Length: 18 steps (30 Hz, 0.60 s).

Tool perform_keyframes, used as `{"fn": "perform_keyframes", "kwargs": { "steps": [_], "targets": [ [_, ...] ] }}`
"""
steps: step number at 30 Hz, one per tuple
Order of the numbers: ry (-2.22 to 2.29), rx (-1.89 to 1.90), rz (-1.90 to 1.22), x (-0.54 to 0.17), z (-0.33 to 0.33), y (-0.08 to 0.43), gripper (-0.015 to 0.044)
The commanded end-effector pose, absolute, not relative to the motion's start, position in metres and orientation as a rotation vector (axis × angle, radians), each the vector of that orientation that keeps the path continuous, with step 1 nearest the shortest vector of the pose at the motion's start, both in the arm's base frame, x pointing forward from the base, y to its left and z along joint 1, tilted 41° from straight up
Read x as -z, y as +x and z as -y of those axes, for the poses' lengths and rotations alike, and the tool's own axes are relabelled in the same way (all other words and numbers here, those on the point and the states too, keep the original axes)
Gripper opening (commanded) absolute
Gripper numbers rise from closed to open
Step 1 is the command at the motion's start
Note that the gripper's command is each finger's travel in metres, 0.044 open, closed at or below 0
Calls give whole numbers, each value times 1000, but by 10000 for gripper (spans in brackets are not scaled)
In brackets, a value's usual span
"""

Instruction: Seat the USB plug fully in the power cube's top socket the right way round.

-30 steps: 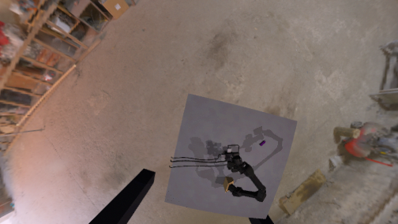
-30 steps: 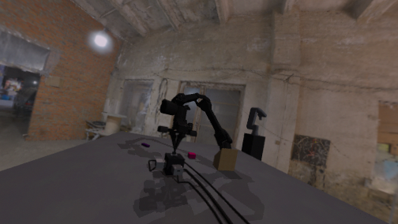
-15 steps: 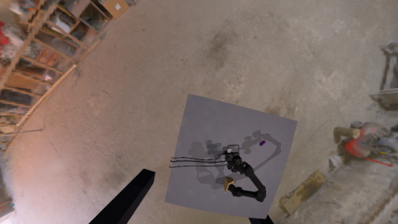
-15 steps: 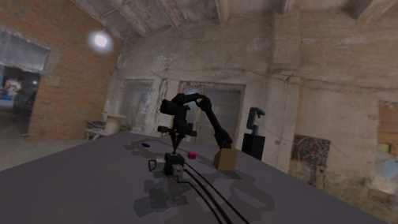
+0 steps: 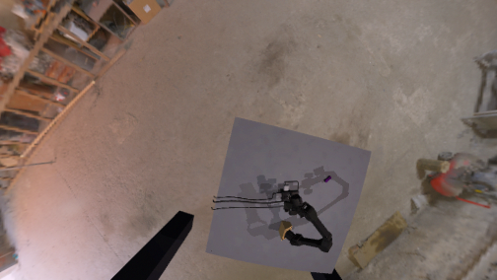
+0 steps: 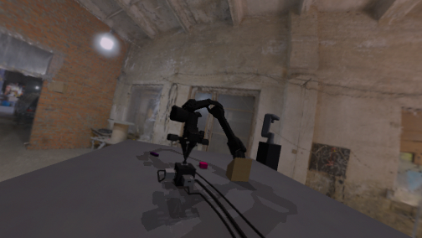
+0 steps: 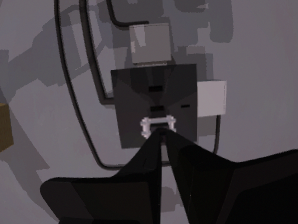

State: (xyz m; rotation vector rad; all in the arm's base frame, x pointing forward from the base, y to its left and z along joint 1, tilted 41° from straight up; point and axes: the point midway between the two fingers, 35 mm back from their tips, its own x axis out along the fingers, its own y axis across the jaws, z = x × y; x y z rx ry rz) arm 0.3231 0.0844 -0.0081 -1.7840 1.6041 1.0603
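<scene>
The black power cube [image 6: 182, 170] [image 7: 134, 92] stands on the table. Dark slots show in its top in the wrist view. My gripper [image 6: 185, 162] [image 7: 161, 135] points down at the cube's top, near the edge closest to the wrist camera. Its fingers are almost together, shut on the USB plug, which they mostly hide. A pale metallic bracket-shaped outline [image 7: 159, 120] shows right at the fingertips, against the cube's top. Which way round the plug faces and how deep it sits cannot be made out.
Pale plug blocks [image 7: 150, 44] [image 7: 212, 99] stick out from two cube sides, with black cables [image 7: 64, 82] looping around. A tan block [image 5: 285, 230] [image 6: 239, 170] stands by the arm's base. A magenta block [image 6: 203, 165] and a purple piece [image 5: 327, 178] [image 6: 154, 153] lie on the table [image 5: 256, 143].
</scene>
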Motion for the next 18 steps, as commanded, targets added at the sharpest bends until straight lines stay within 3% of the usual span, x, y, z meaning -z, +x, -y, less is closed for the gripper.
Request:
{"fn": "perform_keyframes", "kwargs": {
  "steps": [1, 4, 8, 18],
  "targets": [
    [-1786, -1058, -1610, 9, -82, 324, 0],
    [-1786, -1058, -1610, 9, -82, 324, 0],
    [-1784, -1060, -1604, 8, -84, 323, 95],
    [-1784, -1060, -1604, 8, -84, 323, 95]
  ]
}}
